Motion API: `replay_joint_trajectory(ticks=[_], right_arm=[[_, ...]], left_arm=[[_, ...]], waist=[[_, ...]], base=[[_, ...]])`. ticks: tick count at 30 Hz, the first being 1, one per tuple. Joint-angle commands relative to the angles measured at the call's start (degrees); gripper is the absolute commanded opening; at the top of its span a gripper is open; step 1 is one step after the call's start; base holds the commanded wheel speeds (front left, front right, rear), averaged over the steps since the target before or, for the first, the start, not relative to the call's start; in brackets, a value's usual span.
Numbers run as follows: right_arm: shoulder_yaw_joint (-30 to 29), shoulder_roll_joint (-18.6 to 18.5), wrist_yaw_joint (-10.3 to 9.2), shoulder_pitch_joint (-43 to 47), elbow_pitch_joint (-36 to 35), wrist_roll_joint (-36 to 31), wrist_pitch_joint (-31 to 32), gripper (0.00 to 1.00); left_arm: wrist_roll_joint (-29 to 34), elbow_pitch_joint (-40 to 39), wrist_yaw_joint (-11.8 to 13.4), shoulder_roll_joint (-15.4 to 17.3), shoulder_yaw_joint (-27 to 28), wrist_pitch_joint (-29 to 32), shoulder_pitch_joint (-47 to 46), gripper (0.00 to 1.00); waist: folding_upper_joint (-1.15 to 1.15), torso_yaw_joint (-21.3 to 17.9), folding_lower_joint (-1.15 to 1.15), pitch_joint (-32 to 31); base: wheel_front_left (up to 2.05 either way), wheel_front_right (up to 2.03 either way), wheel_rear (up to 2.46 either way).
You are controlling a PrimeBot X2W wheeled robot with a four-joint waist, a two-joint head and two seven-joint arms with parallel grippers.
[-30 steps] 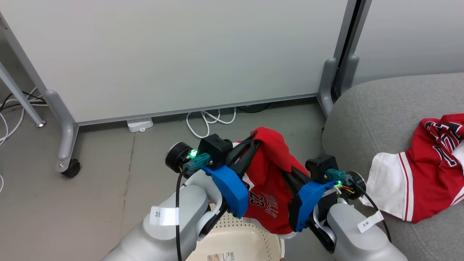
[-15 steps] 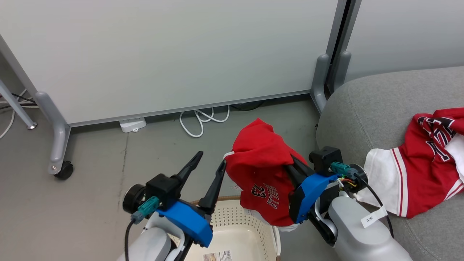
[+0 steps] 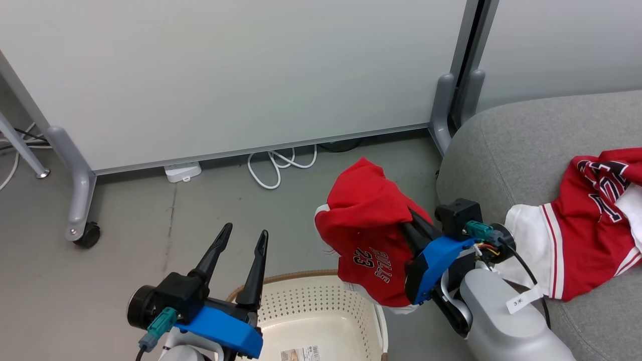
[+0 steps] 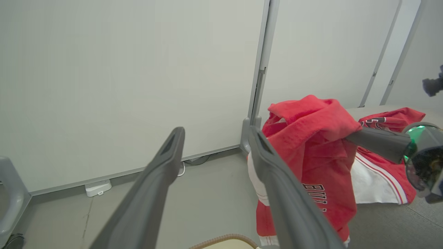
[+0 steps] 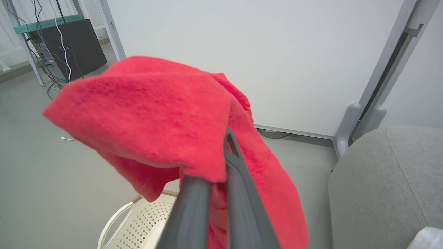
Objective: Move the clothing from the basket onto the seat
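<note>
In the head view, the left gripper (image 3: 246,229) is raised at the left end of the basket's far edge, its two dark fingers spread and holding nothing. The right gripper (image 3: 407,221) is pressed together on the held red garment (image 3: 368,225), which hangs in the air between the basket and the seat (image 3: 501,150), above the floor (image 3: 150,225). Sideways "BULLS 23" lettering shows on its lower part. A jersey (image 3: 587,240) with a white sleeve lies on the seat, well apart from the basket.

In the left wrist view, the left gripper (image 4: 216,133) is open and empty before the white partition (image 4: 121,86). To its right the held red garment (image 4: 311,138) drapes over a finger of the right gripper (image 4: 349,137). The jersey (image 4: 377,180) lies behind it on the seat (image 4: 398,221).

In the right wrist view, the right gripper (image 5: 216,173) pinches a fold of the held red garment (image 5: 148,110), which covers one fingertip. The basket (image 5: 138,214) is below, and the seat (image 5: 380,180) is to the right.
</note>
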Motion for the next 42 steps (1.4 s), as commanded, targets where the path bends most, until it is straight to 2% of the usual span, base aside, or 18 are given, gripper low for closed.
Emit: replay_joint_trajectory(ticks=[1,10,19,33,42], right_arm=[[-0.3,-0.3,0.01,0.9,-0.4,-0.5,-0.3,0.00],[-0.8,-0.1,0.01,0.7,-1.0,-0.7,-0.3,0.00],[-1.1,-0.3,0.01,0.7,-1.5,-1.1,-0.3,0.00],[-2.2,-0.1,0.01,1.5,-2.7,-1.3,-0.3,0.00],[-3.3,0.2,0.01,2.2,-3.7,-1.5,-0.3,0.00]], left_arm=[[1.1,-0.4,-0.6,-0.6,1.3,-0.1,0.9,1.00],[4.3,0.5,-2.3,-2.5,4.1,-0.1,1.7,1.00],[5.4,0.4,-2.8,-3.2,5.0,-0.1,1.0,1.00],[5.8,-1.3,-2.9,-2.8,3.4,-0.1,-0.5,1.00],[5.6,-1.4,-2.9,-1.9,2.5,-0.1,-1.3,1.00]], waist=[[0.00,0.0,0.00,0.1],[0.00,-1.3,0.00,0.6],[0.00,-6.7,0.00,1.6],[0.00,-20.7,0.00,3.6],[0.00,-27.0,0.00,5.1]], base=[[0.00,0.00,0.00],[0.00,0.00,0.00],[0.00,0.00,0.00],[0.00,0.00,0.00],[0.00,0.00,0.00]])
